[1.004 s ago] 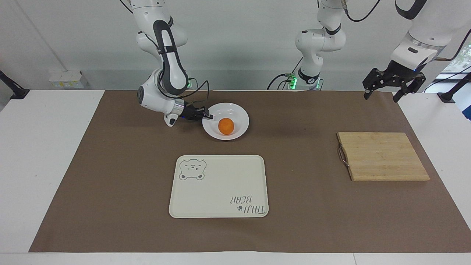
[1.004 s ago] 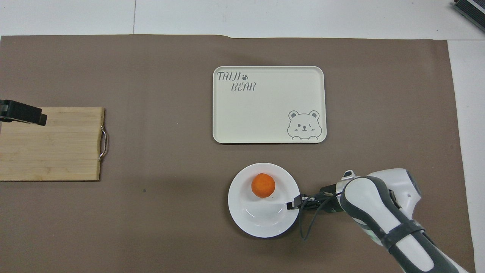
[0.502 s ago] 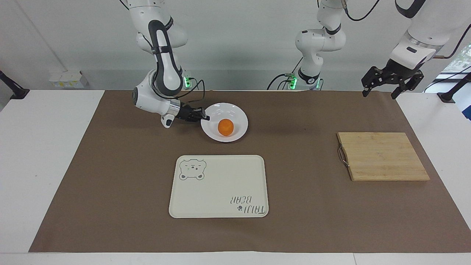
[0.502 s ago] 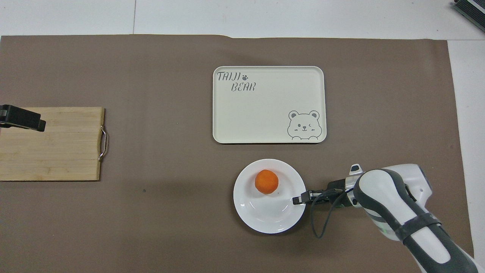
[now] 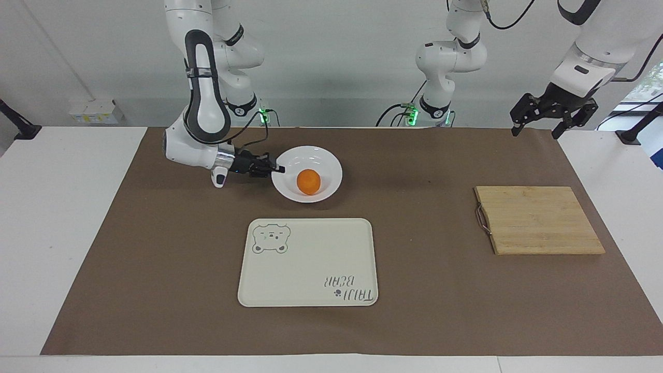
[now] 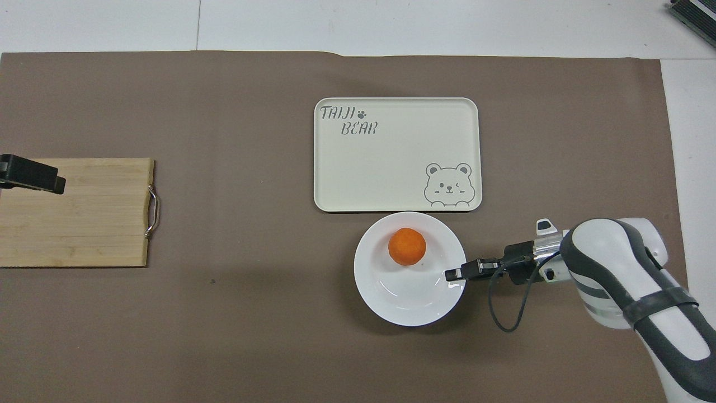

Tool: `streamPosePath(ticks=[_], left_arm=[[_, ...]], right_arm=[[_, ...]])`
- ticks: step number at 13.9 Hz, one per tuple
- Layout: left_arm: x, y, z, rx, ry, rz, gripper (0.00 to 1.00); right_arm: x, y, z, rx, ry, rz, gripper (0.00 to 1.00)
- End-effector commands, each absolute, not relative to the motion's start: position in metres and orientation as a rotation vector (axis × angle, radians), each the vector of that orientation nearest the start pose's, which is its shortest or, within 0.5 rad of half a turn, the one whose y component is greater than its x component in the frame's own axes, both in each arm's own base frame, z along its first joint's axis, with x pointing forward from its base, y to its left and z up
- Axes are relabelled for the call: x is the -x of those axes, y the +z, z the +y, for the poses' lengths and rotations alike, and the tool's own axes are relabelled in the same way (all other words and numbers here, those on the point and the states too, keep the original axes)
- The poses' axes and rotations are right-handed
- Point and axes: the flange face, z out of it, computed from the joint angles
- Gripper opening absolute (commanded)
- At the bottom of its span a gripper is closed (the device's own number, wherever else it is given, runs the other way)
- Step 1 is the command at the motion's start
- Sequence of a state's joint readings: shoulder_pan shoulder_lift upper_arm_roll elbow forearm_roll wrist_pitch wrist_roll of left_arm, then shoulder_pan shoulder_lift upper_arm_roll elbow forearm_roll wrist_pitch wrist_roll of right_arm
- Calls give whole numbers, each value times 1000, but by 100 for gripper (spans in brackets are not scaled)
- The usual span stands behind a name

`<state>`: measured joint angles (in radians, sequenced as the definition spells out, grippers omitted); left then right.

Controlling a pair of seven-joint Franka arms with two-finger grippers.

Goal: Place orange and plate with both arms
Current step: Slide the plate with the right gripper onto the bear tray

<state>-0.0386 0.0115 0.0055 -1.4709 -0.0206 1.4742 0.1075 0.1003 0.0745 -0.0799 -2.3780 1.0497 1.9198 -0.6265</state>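
Bench [image 5: 72, 217] w/ brown mat [image 5: 155, 290] covering most of it. Cream tray [image 5: 307, 262] w/ bear drawing lies mid-mat. Wooden cutting board [image 5: 538, 219] sits toward the left arm's end, well apart from tray; in the overhead view it's at 9 o'clock from tray, metal handle on the tray-facing edge.

White plate [image 5: 307, 173] is just beside tray's robot-side edge, nearer the robots than tray; overhead view [image 6: 410, 268] puts it at approx 6 o'clock from tray centre, rim just meeting tray's edge there. Plate is lifted off mat. Orange [image 5: 308, 182] lies in the plate, off-centre toward tray, approx 12 o'clock in the dish in the overhead view [image 6: 407, 246].

Right end effector [image 5: 277, 169] lies low and roughly horizontal, pinching plate rim on the right arm's side, at 3 o'clock of plate in the overhead view [image 6: 451, 275].

Left end effector [image 5: 536, 130] hangs high over the cutting board at the left arm's end, fingers spread, nothing in them; that arm waits.
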Motion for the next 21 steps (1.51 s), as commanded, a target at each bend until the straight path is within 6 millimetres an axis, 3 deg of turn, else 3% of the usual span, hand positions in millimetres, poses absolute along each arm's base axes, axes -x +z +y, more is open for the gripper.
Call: streamPosePath(ticks=[1,7,9,12,14,21], left_arm=[[-542,659,-18,3137,14,203,100],[-542,658,-18,3137,17,203,100],[-542,659,-18,3137,14,203,100],[-542,658,-18,3137,17,203,100],[-542,659,-18,3137,14,203,100],[-542,659,-18,3137,14,203,100]], right_arm=[[-501,292,77,2131,174,18,0],[-590,323,83,2168,136,113,0],[-624,323,89,2170,121,142,0],[-663,302,99,2179,127,204,0],[-673,286,100,2192,114,217,0],[-663,264,102,2241,152,158,0]])
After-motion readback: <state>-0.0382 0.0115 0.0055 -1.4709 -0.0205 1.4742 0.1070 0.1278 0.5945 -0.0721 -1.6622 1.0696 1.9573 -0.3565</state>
